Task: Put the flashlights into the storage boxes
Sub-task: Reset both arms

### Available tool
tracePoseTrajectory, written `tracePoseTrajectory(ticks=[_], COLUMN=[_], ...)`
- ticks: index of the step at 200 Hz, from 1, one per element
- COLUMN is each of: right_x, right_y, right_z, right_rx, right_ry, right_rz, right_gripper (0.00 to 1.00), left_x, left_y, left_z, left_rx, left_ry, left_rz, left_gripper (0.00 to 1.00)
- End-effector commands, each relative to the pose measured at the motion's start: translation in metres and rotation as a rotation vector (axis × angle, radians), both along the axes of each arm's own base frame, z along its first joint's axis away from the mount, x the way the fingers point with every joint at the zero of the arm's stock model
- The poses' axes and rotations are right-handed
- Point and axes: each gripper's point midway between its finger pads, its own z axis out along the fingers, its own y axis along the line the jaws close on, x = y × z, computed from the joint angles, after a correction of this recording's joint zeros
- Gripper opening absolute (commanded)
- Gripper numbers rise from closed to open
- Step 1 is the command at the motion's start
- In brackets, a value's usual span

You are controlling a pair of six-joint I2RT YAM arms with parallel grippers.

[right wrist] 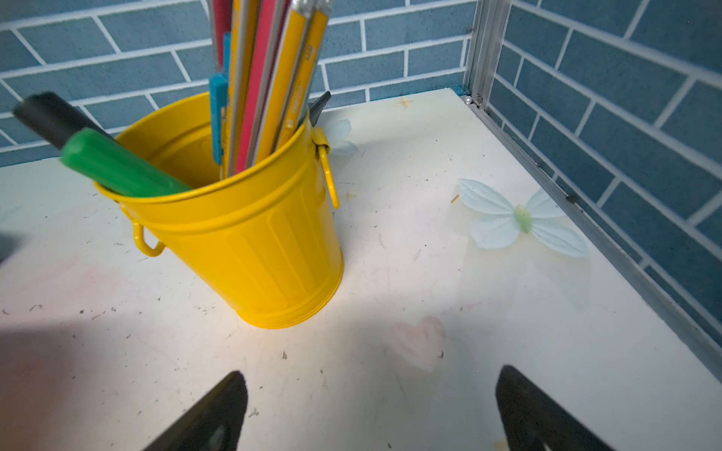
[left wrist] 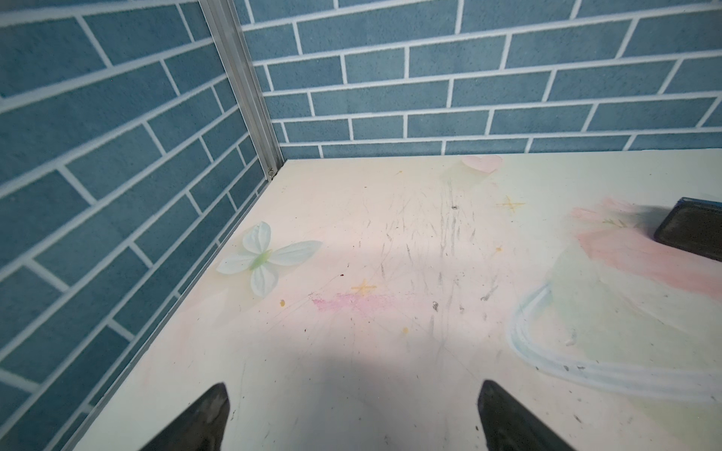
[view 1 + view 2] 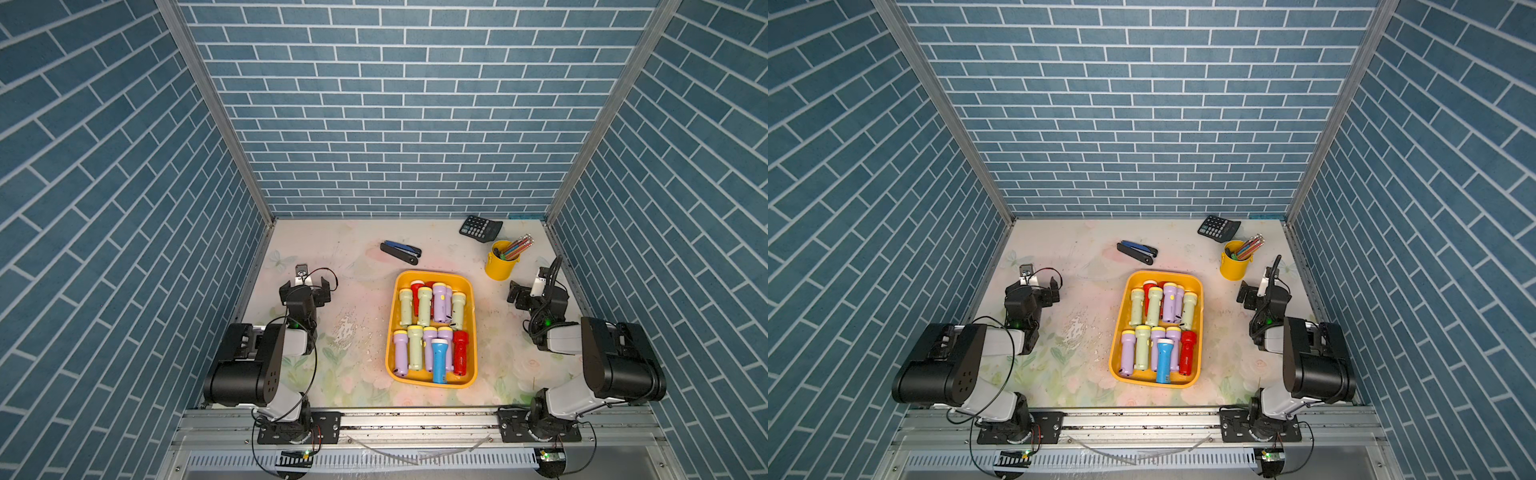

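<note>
Flashlights (image 3: pixel 424 305) are all sitting in the yellow storage box (image 3: pixel 467 291) mid-table, in two rows. I can't spot any outside it, so I'd call this basically done.

Taking 12 o'clock as the back wall, near row first: every long axis runs 6-to-12 with heads at 12, and the blue flashlight (image 3: pixel 439 360) seems to ride on top of its neighbours. The far row has the same heading, just a bit more jumbled.

They look like light, hard, slick plastic that'd roll, so I'd pinch across the barrel just behind the fatter head.

Left gripper (image 2: pixel 353 394) at roughly 9 o'clock of the box and right gripper (image 1: pixel 373 373) at roughly 3 both gape wide with nothing in them. Further back, the pencil cup (image 3: pixel 500 264) sits at about 1, with the calculator (image 3: pixel 480 227) beyond.
</note>
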Motion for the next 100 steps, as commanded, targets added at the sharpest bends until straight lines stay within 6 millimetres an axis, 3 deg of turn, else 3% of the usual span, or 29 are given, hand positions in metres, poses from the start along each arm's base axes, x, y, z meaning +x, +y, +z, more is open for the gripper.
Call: tracePoseTrajectory(ticks=[1,100], right_x=[0.0065,0.0068], right_y=[-0.0003,0.0016], right_z=[0.0089,0.0085], right_rx=[-0.048,-0.05], right_ry=[-0.021,-0.018], right_rz=[0.016,0.027], right_gripper=[0.99,0.99], left_x=[0.0001,0.0018], left_y=[-0.0009,-0.0033], left_z=[-0.0033,-0.0038], left_rx=[-0.004,-0.003], left_ry=[0.016,0.024], left_rz=[0.001,-0.015], left_gripper=[1.0,1.0])
